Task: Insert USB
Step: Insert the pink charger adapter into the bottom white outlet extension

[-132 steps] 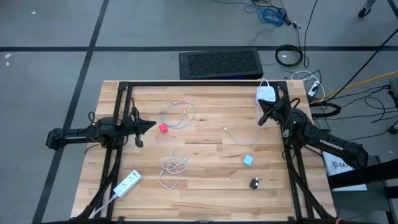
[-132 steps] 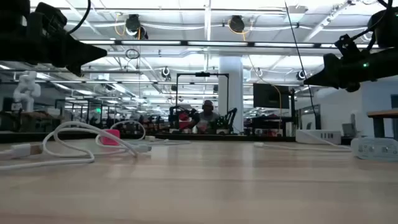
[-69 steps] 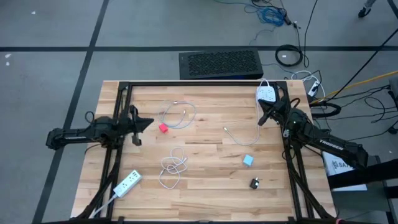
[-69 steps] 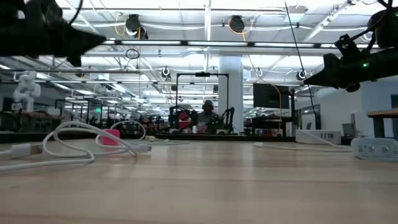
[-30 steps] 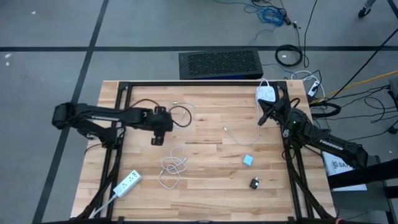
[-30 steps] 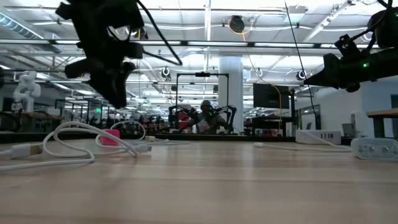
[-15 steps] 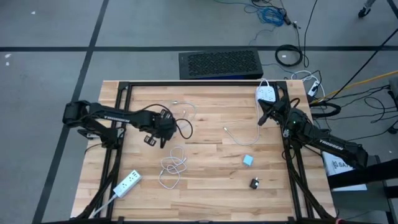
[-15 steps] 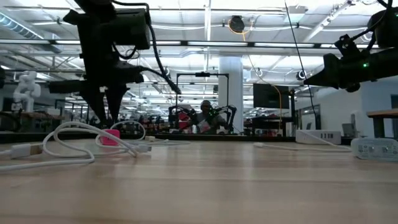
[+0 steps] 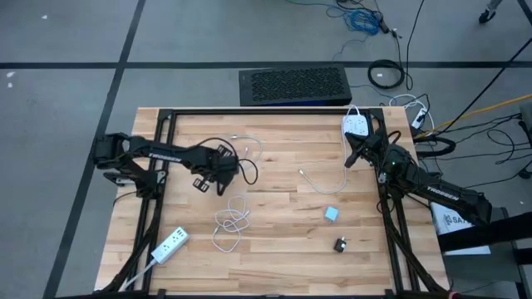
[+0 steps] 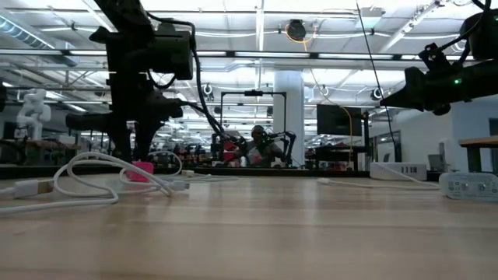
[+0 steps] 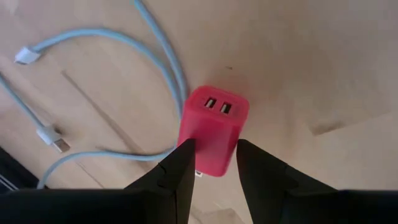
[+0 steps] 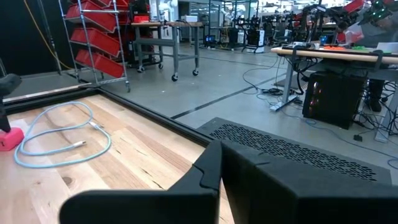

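The pink charger (image 11: pixel 213 129) is lying on the table (image 9: pixel 274 249), at about ten o'clock from the table's middle in the high view, with a pale blue cable (image 11: pixel 118 45) looping just beside it. The left gripper (image 11: pixel 211 163) is hanging right over it, its fingers (image 11: pixel 180 163) spread. Whether the pads are already pressing the sides of the pink body, I cannot tell; nothing is lifted yet. The right gripper (image 9: pixel 352 158) is waiting clenched and empty near the table's two o'clock corner, close to a white power strip (image 9: pixel 357 125).

The charger is looking like a small, rigid plastic block, probably light and somewhat slick, so it is likely to skid or twist if pinched off-centre. The best hold is probably across its two flat long sides, near the middle, leaving the face with the two USB ports clear for the plug. The cable is soft and springy and is probably going to flop; gripping it just behind the metal plug (image 11: pixel 52 137) would steady it for insertion.

Compared with a few seconds ago, the left arm is no longer held higher up beside the charger: it has turned downward and dropped over the charger, which is now hidden under it in the high view. The right arm has not moved, and the charger and cables are lying where they were.
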`<action>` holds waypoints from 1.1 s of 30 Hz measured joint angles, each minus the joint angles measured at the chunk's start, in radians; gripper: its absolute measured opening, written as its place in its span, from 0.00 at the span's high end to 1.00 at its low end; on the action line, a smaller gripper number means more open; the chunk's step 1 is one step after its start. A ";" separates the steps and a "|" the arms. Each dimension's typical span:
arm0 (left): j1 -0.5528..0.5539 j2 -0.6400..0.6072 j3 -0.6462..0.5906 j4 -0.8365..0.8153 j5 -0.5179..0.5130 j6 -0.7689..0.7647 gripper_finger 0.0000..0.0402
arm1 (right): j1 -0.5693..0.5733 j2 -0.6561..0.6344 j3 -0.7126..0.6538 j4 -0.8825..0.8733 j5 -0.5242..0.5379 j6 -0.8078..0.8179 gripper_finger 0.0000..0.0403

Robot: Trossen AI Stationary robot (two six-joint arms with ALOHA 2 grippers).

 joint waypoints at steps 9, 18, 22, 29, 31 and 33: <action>-0.029 -0.006 0.052 0.033 0.100 -0.051 0.69 | 0.000 0.000 0.000 0.000 0.000 0.000 1.00; -0.076 -0.009 0.151 0.038 0.061 -0.106 0.73 | 0.000 0.000 0.000 0.000 0.000 0.000 1.00; -0.089 -0.009 0.151 0.003 0.022 -0.073 0.73 | 0.000 0.000 0.000 0.000 0.000 0.000 1.00; -0.067 0.027 0.151 -0.046 0.032 -0.041 0.57 | 0.000 0.000 0.000 0.000 0.000 0.000 1.00; -0.066 0.037 0.151 -0.048 0.033 0.016 0.52 | 0.000 0.000 0.000 0.000 0.000 0.000 1.00; -0.068 0.044 0.151 -0.038 0.033 0.075 0.49 | 0.000 0.000 0.000 0.000 0.000 0.000 1.00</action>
